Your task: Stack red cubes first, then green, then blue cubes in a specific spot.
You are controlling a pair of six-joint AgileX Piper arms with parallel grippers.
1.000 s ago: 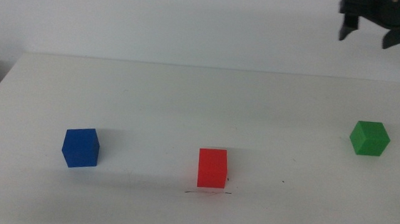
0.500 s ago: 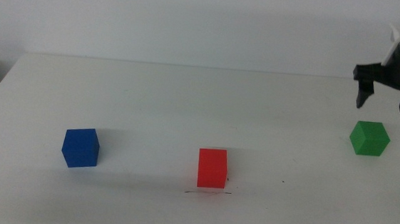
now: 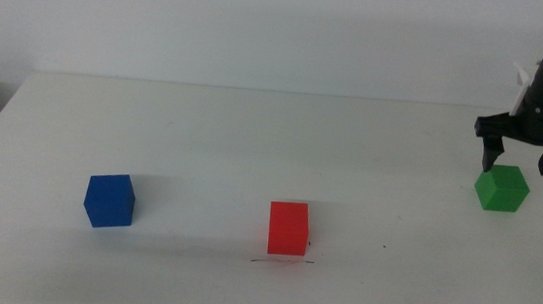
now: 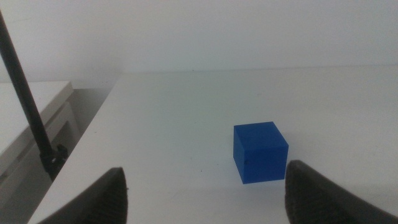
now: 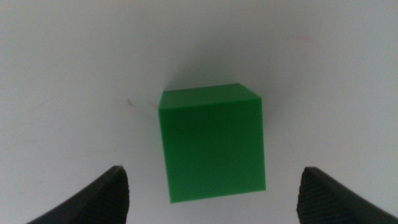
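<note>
White table (image 3: 253, 141): right gripper (image 3: 521, 160) spread above green cube (image 5: 211, 143).

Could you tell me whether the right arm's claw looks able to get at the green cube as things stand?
Probably yes. The right claw hangs open just above the green cube, its jaws spread wider than the cube, which sits alone on bare table. The left claw waits well short of the blue cube.
</note>
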